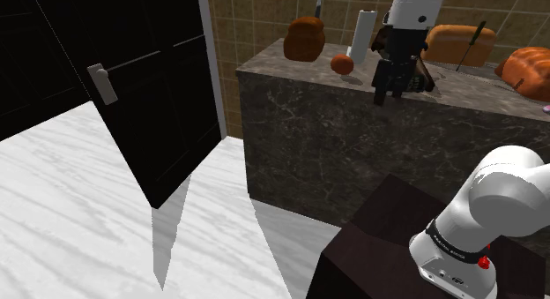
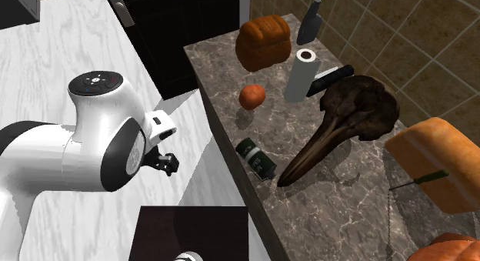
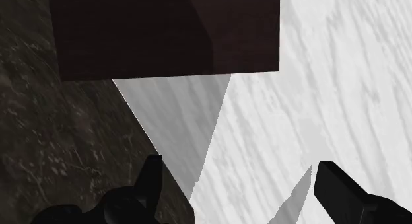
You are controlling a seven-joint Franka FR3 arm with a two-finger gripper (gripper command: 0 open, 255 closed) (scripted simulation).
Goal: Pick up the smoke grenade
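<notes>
Two black fingers [image 3: 153,184] of the all-black two-finger gripper [image 2: 164,163] stand well apart, released, with nothing between them; they hang off the dark marbled stone counter's [image 2: 346,213] front edge, over the white streaked floor [image 3: 343,90]. The short dark-green cylindrical smoke grenade [image 2: 256,159], pale-banded near its cap, lies on its side near that edge, at three o'clock of the gripper in the second exterior view; the step in hand looks like the approach. Next, the hand should travel over the counter, then lower with its jaws across the cylinder's width. No brand or writing on the grenade can be read.
</notes>
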